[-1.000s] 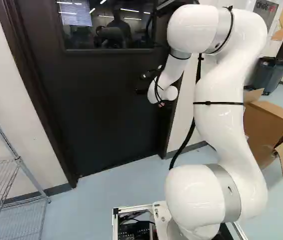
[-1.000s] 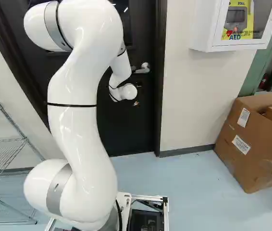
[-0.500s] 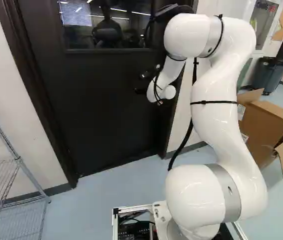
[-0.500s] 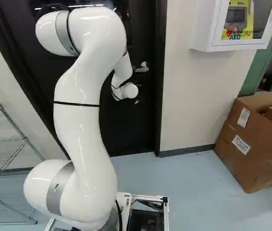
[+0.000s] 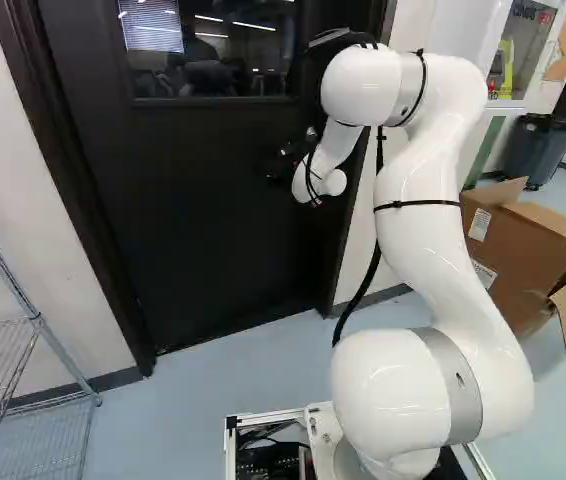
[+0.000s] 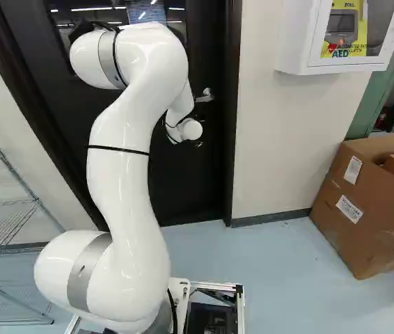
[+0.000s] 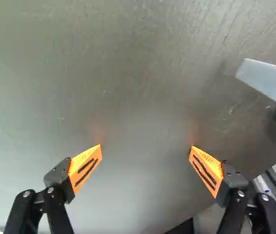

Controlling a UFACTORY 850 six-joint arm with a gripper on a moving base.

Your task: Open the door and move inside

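Facing door (image 5: pixel 193 210), hand (image 5: pixel 281 165) spread wide, white labels (image 6: pixel 349 209) on cardboard box (image 6: pixel 365 245)

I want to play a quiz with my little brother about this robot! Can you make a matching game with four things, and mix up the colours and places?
Things:
1. door
2. door handle
3. hand
4. cardboard box

Clues:
A. open, with orange pads
B. sits on the pale blue floor
C. black and has a window
D. silver metal

Right pairs: 1-C, 2-D, 3-A, 4-B
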